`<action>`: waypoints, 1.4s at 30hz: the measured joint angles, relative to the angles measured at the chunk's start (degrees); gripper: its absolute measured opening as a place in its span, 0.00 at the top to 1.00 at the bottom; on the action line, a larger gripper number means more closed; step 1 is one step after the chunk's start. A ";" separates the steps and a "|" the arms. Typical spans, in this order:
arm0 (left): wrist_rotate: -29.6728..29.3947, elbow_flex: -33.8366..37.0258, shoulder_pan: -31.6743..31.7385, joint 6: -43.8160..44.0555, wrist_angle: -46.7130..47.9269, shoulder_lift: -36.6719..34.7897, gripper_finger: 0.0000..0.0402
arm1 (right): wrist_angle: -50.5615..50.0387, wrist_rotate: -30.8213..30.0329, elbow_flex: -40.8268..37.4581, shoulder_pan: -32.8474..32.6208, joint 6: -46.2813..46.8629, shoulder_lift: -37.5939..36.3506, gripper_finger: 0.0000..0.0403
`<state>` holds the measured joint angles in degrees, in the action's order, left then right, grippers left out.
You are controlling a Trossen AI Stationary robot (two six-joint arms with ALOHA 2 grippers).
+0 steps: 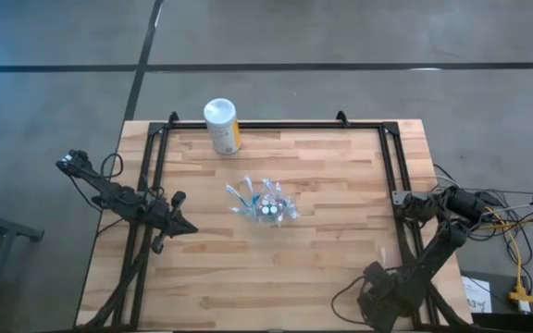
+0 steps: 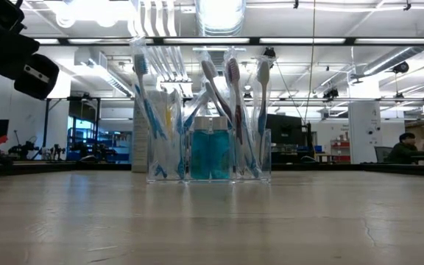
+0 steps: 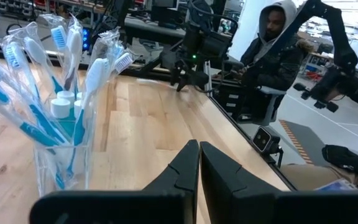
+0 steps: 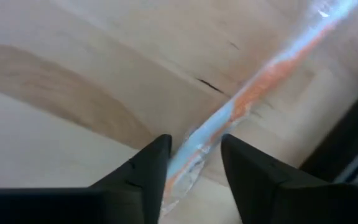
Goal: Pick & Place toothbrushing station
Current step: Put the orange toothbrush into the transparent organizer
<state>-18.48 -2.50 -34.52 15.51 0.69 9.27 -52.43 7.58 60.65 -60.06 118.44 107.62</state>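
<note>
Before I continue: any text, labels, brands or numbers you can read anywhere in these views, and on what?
No text can be read in any view.
White canister, yellow label: print too blurred to read.
Paper sheet beside the table, near the right arm's base: dark marks, too small to read.
Toothbrush wrappers: no legible print.
Teal tubes: no legible print.

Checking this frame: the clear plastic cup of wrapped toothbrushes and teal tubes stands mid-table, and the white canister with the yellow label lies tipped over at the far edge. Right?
Not quite. The white canister with the yellow label stands upright at the far edge, as the high view shows. The rest holds: the clear plastic cup of wrapped toothbrushes and teal tubes stands mid-table.
</note>
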 joint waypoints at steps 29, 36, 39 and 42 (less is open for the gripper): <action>-3.31 0.00 -0.02 1.23 -1.22 0.03 0.95 | -20.77 -36.21 14.43 5.26 -21.27 0.65 0.95; -7.37 0.00 -0.02 0.98 -3.41 0.03 0.95 | -21.00 -50.39 19.44 9.84 -31.80 0.58 0.95; -11.29 0.00 -0.02 0.67 -3.88 0.03 0.95 | -20.98 -57.59 22.06 11.82 -36.23 0.52 0.95; -13.61 0.00 0.02 0.91 -4.75 0.08 0.95 | -19.98 -58.93 25.22 13.98 -43.50 0.47 0.95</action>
<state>-32.09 -2.50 -34.50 16.42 -4.06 9.34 -72.41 -51.35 85.87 -46.08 74.93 108.09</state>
